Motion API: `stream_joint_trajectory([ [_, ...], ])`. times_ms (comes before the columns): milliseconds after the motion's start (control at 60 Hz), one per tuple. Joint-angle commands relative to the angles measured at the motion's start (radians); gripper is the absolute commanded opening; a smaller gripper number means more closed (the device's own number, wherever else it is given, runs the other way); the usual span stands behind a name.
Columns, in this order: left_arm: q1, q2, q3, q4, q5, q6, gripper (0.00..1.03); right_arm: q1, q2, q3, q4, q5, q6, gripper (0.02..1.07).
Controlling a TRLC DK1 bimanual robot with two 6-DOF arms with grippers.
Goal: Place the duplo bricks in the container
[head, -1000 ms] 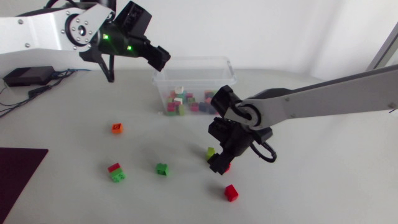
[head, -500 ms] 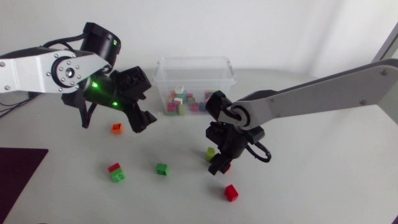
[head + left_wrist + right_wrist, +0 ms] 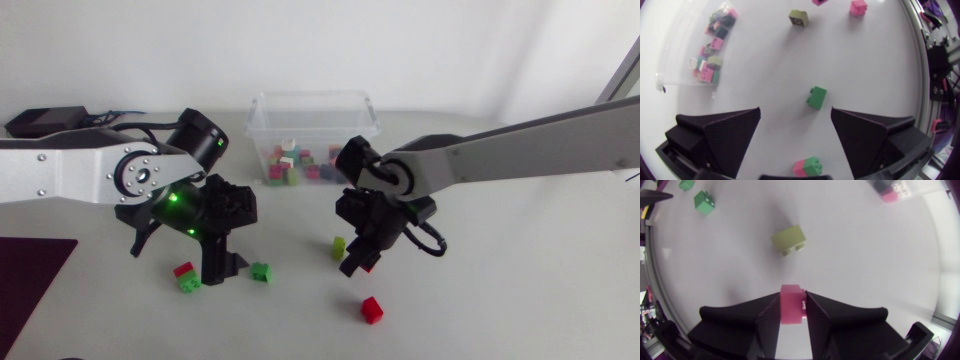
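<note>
Bricks (image 3: 292, 162): several in container (image 3: 312, 96), upper centre of frame; others loose mid-table. Right gripper (image 3: 791, 302) clenched on pink brick (image 3: 791, 311); lift clear, carry over rim, then let go. Left gripper (image 3: 795, 110) spread, green brick (image 3: 816, 97) just ahead; centre before closing.

The right gripper (image 3: 791, 296) clamps a pink brick (image 3: 791, 311) upright between both fingers, just above the white table (image 3: 865, 255). Just ahead of it an olive brick (image 3: 789, 240) lies tilted on the table. Farther ahead, off to one side, sits a green brick (image 3: 704, 202); well apart on the other side is a small cluster of bricks (image 3: 892, 190).
</note>
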Motion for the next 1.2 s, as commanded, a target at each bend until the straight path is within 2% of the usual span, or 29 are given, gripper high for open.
stream_joint_trajectory([
  [0,-0.014,0.009,-0.027,-0.006,0.003,0.056,0.98,-0.018,-0.092,-0.002,-0.028,0.0,0.018,0.28],
  [183,-0.036,0.066,-0.024,-0.006,0.003,0.116,0.98,-0.046,-0.227,0.033,-0.086,-0.035,0.001,0.28],
  [533,-0.082,0.193,-0.007,-0.009,0.004,0.165,0.96,-0.086,-0.397,0.108,-0.094,-0.121,-0.02,0.28],
  [633,-0.08,0.236,0.008,-0.009,0.004,0.167,0.92,-0.112,-0.426,0.159,-0.095,-0.15,-0.025,0.28],
  [750,-0.075,0.287,0.034,-0.003,0.006,0.17,0.83,-0.139,-0.432,0.211,-0.095,-0.184,-0.025,0.28],
  [917,-0.062,0.316,0.062,0.009,0.023,0.167,0.82,-0.148,-0.408,0.255,-0.094,-0.195,-0.025,0.28],
  [1083,-0.051,0.348,0.088,0.009,0.041,0.162,0.56,-0.164,-0.363,0.292,-0.076,-0.213,-0.025,0.28],
  [1133,-0.051,0.353,0.091,0.007,0.041,0.161,0.38,-0.167,-0.349,0.301,-0.068,-0.215,-0.025,0.28],
  [1167,-0.051,0.354,0.094,0.006,0.041,0.161,0.2,-0.17,-0.34,0.309,-0.057,-0.221,-0.025,0.28],
  [1183,-0.051,0.354,0.096,0.006,0.041,0.161,0.16,-0.171,-0.334,0.311,-0.053,-0.223,-0.025,0.28],
])
